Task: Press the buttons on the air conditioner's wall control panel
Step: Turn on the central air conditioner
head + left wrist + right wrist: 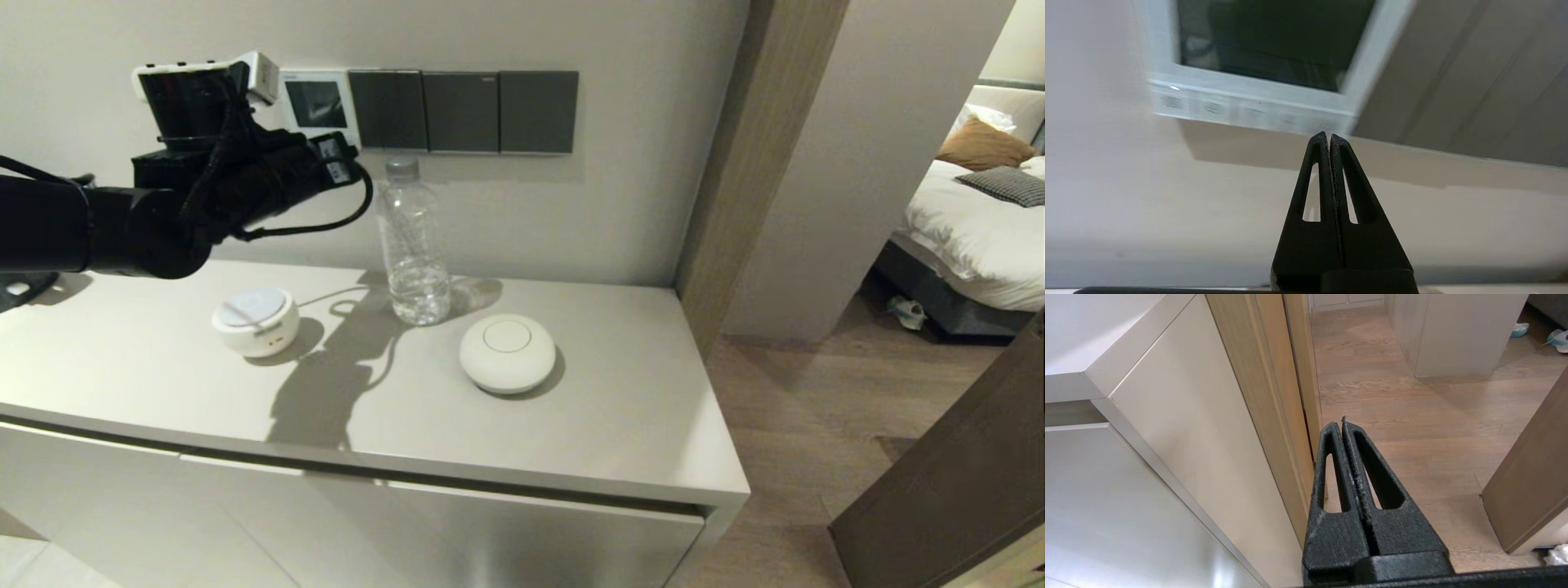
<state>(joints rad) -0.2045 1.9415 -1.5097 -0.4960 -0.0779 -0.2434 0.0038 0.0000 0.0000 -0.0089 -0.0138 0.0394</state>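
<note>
The white wall control panel with a dark screen hangs on the wall left of the dark switch plates. In the left wrist view the control panel fills the top, and its row of pale buttons runs along its lower edge. My left gripper is shut and empty, its tips at the panel's lower edge near the end of the button row next to the dark plate; I cannot tell if they touch. In the head view the left gripper is just below the panel. My right gripper is shut and empty, hanging beside the cabinet over the floor.
Three dark grey switch plates sit right of the panel. On the cabinet top stand a clear water bottle, a small white round device and a white puck. A wooden door frame is to the right.
</note>
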